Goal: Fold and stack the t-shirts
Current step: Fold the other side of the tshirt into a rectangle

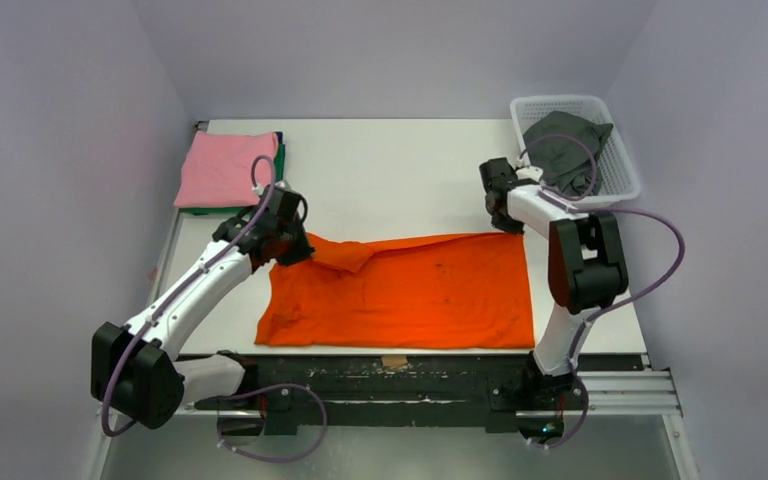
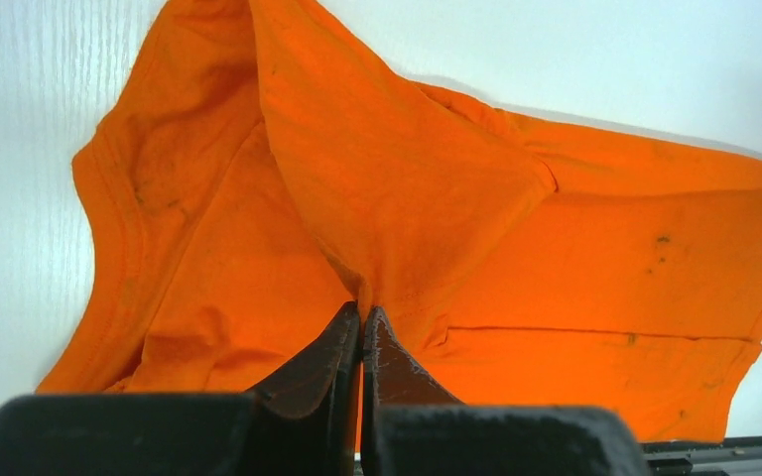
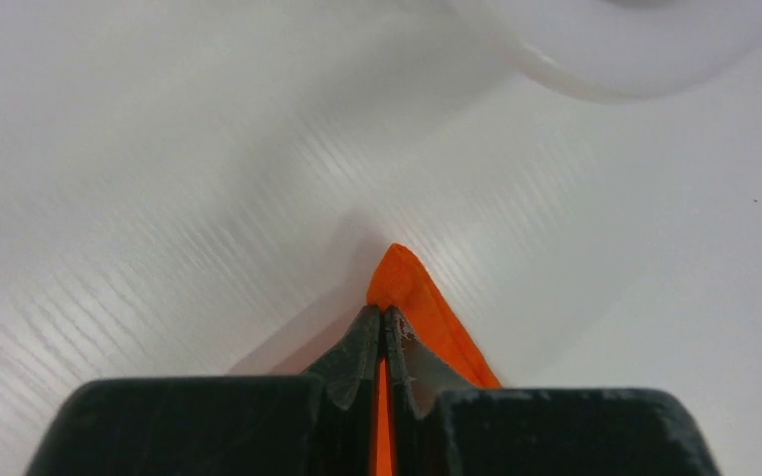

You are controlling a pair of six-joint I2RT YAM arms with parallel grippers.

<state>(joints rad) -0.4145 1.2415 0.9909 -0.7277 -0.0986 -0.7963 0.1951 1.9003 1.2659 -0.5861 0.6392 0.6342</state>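
Note:
The bright orange t-shirt [image 1: 410, 290] lies spread across the table's front half. My left gripper [image 1: 295, 248] is shut on its far left corner; in the left wrist view the cloth [image 2: 377, 178] rises in a ridge into my left gripper [image 2: 361, 312]. My right gripper [image 1: 505, 222] is shut on the shirt's far right corner, and the right wrist view shows an orange tip [image 3: 407, 288] pinched in my right gripper [image 3: 384, 315]. A folded pink t-shirt [image 1: 225, 168] lies on a green one [image 1: 280, 160] at the far left. A dark grey t-shirt [image 1: 562, 150] sits in the basket.
The white mesh basket [image 1: 620, 185] stands at the far right corner. Grey walls close in the left, back and right sides. A black rail [image 1: 410, 375] runs along the table's near edge, with a small brown tape patch [image 1: 394, 361] on it.

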